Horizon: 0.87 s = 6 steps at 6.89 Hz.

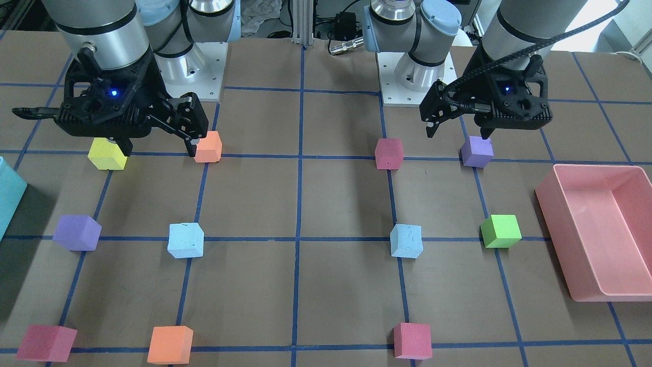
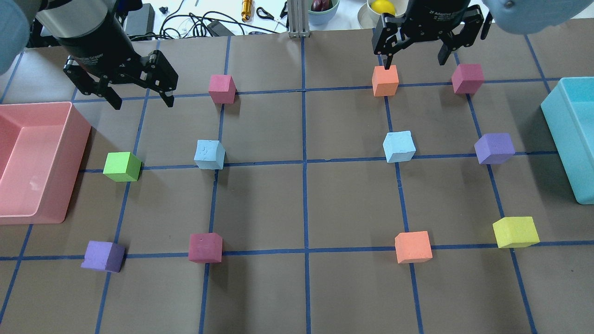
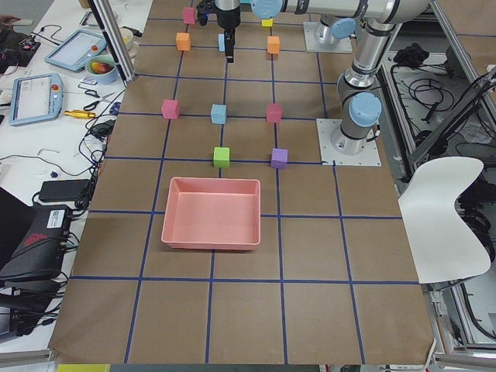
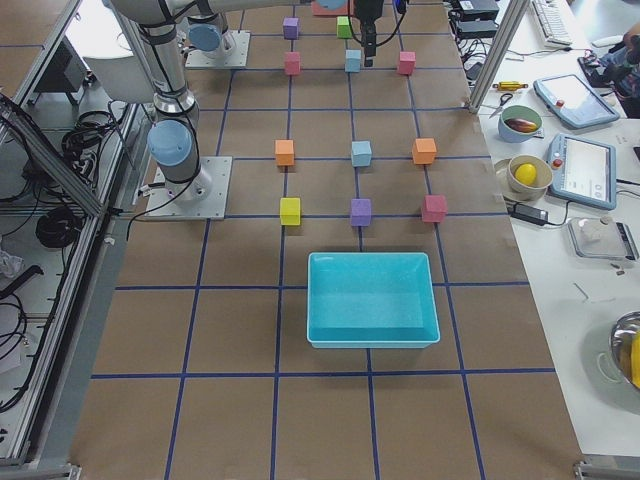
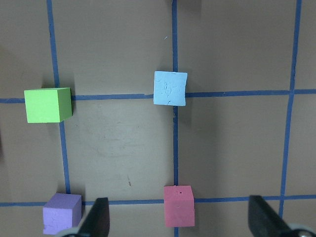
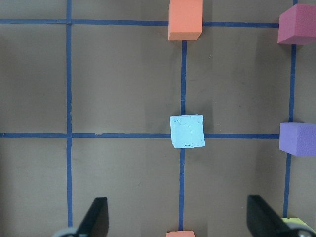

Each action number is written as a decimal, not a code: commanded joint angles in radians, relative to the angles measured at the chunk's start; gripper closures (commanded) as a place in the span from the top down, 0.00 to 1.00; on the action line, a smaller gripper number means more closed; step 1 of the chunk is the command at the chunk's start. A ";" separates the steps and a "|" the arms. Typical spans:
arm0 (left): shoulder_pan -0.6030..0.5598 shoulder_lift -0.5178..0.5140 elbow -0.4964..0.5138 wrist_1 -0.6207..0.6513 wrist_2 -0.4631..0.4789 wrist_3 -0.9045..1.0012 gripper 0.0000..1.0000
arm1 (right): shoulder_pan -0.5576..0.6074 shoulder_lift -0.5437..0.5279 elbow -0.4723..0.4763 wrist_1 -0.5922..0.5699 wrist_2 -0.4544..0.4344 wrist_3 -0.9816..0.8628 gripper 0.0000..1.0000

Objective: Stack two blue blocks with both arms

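Left hand (image 2: 142,103): fingers apart, empty | right hand (image 2: 415,62): fingers apart, empty | left blue block (image 2: 209,154), right blue block (image 2: 399,146): well apart on surface (image 2: 260,208)

The right gripper (image 6: 177,199) is hovering with its jaws spread wide, both fingers (image 6: 96,217) showing along the lower edge. A blue block (image 6: 187,131) is lying just ahead of the gap, centred and untouched. An orange cube (image 6: 185,19) is sitting farther ahead. A purple cube (image 6: 297,138) and a magenta cube (image 6: 296,24) are lying out past the finger on the view's right.
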State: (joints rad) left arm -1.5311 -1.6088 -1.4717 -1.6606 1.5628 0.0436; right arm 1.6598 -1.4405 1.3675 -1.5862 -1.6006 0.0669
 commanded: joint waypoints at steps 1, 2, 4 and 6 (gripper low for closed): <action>-0.001 0.015 0.002 0.005 0.011 0.010 1.00 | 0.000 0.002 0.002 -0.001 -0.002 0.001 1.00; -0.001 0.018 -0.010 0.034 0.010 0.009 1.00 | 0.000 0.000 0.004 -0.002 -0.001 0.001 1.00; -0.003 0.029 -0.015 0.033 0.014 -0.007 1.00 | -0.003 0.005 0.005 0.014 -0.007 -0.005 1.00; -0.001 0.043 -0.047 0.036 0.010 0.001 1.00 | -0.073 0.035 0.080 0.077 -0.010 -0.027 1.00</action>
State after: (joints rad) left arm -1.5330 -1.5731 -1.4970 -1.6263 1.5745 0.0370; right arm 1.6302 -1.4255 1.3971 -1.5343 -1.6111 0.0527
